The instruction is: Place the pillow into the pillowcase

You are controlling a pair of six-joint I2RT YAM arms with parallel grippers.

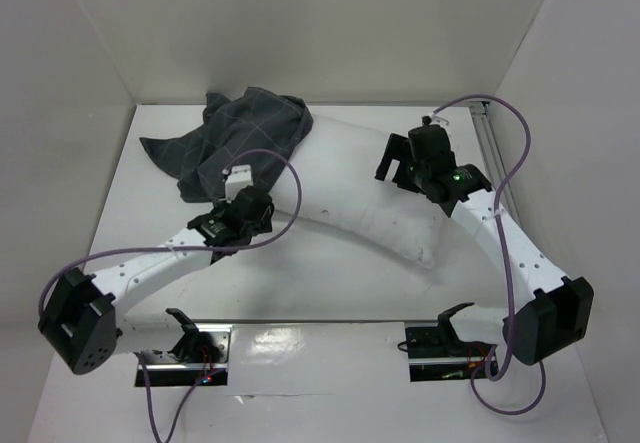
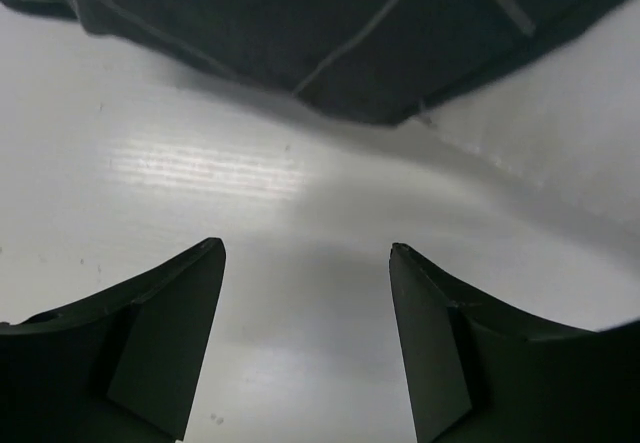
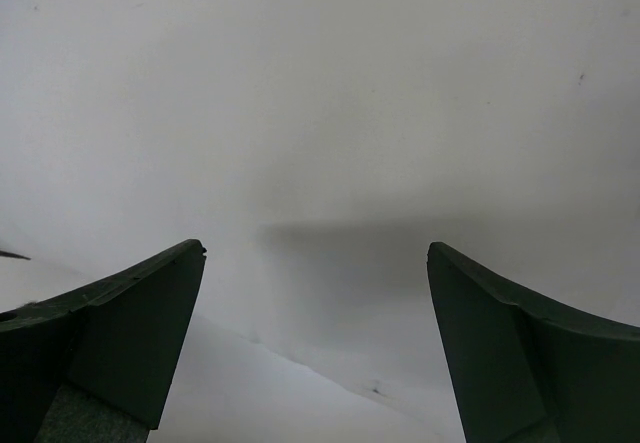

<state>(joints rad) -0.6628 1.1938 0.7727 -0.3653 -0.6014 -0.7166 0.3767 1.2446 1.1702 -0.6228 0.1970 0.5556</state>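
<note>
A white worktop (image 1: 330, 293), boxed in by pale walls (image 1: 330, 23) at the back and both sides, carries everything here. The pillow (image 1: 350, 178) lies across its back half, running from near the back edge at the middle down toward the right side, with one corner pointing at the near right. The pillowcase (image 1: 235, 133) sits bunched in a heap toward the back left corner and overlaps the pillow's left end; whether that end is inside the cloth or only under it cannot be told. The left arm (image 1: 150, 263) reaches from the near left corner toward the middle of the worktop, and the right arm (image 1: 510, 238) reaches from the near right corner in over the pillow. The left hand (image 1: 232, 178) is at the near edge of the pillowcase heap, just left of the pillow. In its wrist view the left hand (image 2: 305, 253) stands well open over bare worktop with nothing between its fingers (image 2: 170, 333), the dark cloth just ahead and the pillow off to the right. The right hand (image 1: 395, 163) hangs over the pillow's right half. In its wrist view the right hand (image 3: 315, 248) is spread wide and grips nothing, with only white pillow surface beyond its fingers (image 3: 140, 333). A purple cable (image 1: 290, 178) loops above the left arm.
</note>
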